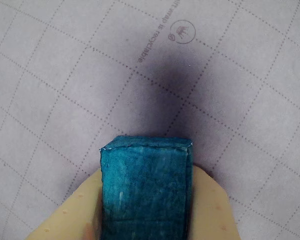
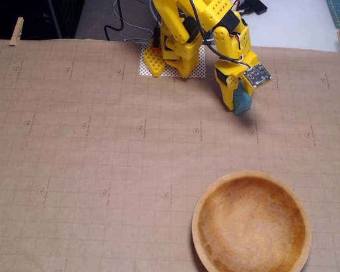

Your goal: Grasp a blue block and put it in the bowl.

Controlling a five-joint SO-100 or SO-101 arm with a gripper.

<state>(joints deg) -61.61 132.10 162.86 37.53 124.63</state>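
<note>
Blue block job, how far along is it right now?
Done: the gripper has shut on the blue block, pinched between its fingers in the wrist view. In hand: the block is still down at the paper near the arm's base, not yet lifted. Left: carrying it to the bowl, which is empty, and releasing it there.
</note>
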